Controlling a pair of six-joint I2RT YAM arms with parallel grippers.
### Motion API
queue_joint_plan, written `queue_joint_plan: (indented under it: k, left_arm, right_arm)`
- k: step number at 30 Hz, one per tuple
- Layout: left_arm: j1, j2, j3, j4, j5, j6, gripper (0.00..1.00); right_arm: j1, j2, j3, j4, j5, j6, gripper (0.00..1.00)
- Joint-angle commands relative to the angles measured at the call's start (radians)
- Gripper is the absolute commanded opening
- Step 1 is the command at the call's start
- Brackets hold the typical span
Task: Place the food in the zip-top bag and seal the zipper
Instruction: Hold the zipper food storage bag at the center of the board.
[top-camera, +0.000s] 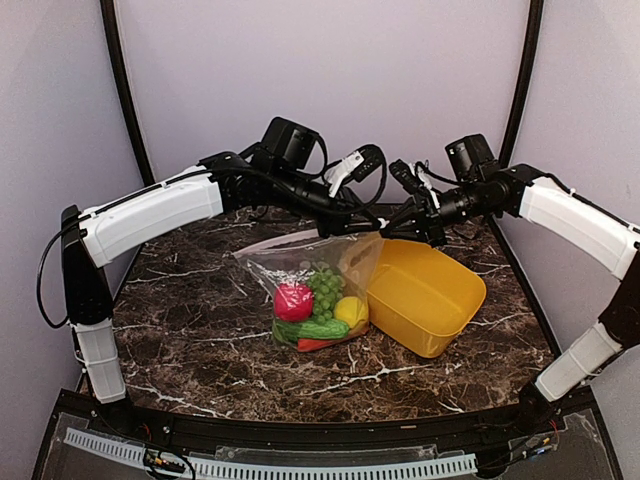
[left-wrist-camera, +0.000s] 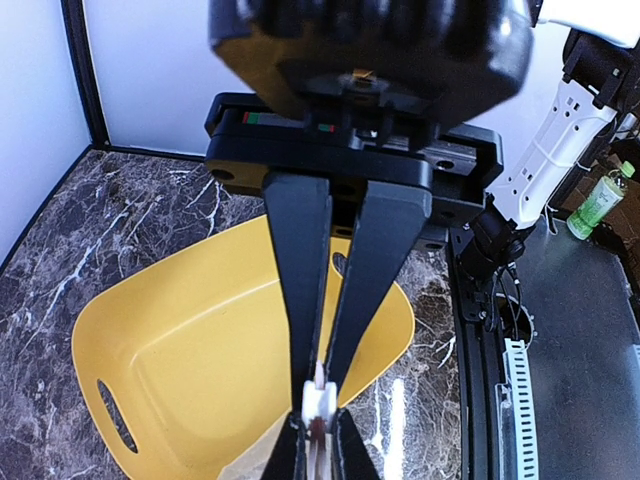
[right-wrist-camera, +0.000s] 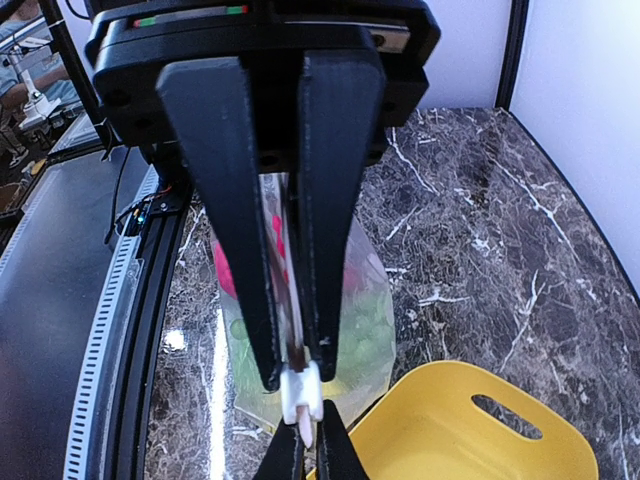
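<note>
Where the zip-top bag (top-camera: 300, 268) sits, seen from above: on the dark marble desk (top-camera: 190, 330), against the yellow basket (top-camera: 430, 295) on its right, mouth edge raised.
Food, from above: inside the bag, with a red ball (top-camera: 293, 301), grape bunch (top-camera: 325, 284), lemon (top-camera: 350, 312), cucumber (top-camera: 314, 328) and carrot (top-camera: 314, 344) lowest.
Arms, from above: left gripper (top-camera: 365, 226) and right gripper (top-camera: 398, 224) meet tip to tip at the basket end of the zipper (top-camera: 300, 240).
Left wrist, fingers: the left gripper (left-wrist-camera: 322, 378) is pressed together on the white slider tab (left-wrist-camera: 318, 408), with the basket (left-wrist-camera: 190, 350) below and the other arm's fingertips just past the tab.
Right wrist, fingers: the right gripper (right-wrist-camera: 297, 365) is clamped on the pinkish zipper (right-wrist-camera: 284, 290), slider tab (right-wrist-camera: 300, 392) at its tips. The bag (right-wrist-camera: 365, 320) is beneath, its red and green contents blurred, and the basket (right-wrist-camera: 450, 430) is at lower right.
</note>
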Motion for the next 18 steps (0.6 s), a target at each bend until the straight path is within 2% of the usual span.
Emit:
queue_joint_plan:
  k: [1,3,4,6,8,18]
  left_arm:
    - [-0.006,-0.014,0.014,-0.017,0.018,0.012,0.01]
    - [-0.006,-0.013,0.011,-0.009,0.023,0.01,0.03]
    - [-0.006,-0.012,0.01,-0.007,0.023,0.007,0.13]
    - [-0.005,-0.011,0.008,0.003,0.029,0.004,0.23]
    - [-0.007,-0.007,0.009,0.011,0.037,-0.001,0.26]
    - [-0.006,0.021,0.031,0.014,0.057,-0.018,0.22]
  right_arm:
    - [0.004,-0.028,-0.014,0.02,-0.001,-0.011,0.0]
    - [0.004,-0.03,-0.013,0.02,-0.007,-0.013,0.0]
    - [0.004,-0.03,-0.013,0.02,-0.009,-0.013,0.0]
    - [0.004,-0.032,-0.011,0.019,-0.012,-0.013,0.0]
    - [0.004,-0.032,-0.008,0.019,-0.012,-0.014,0.0]
    - [0.004,-0.032,0.0,0.019,-0.015,-0.011,0.0]
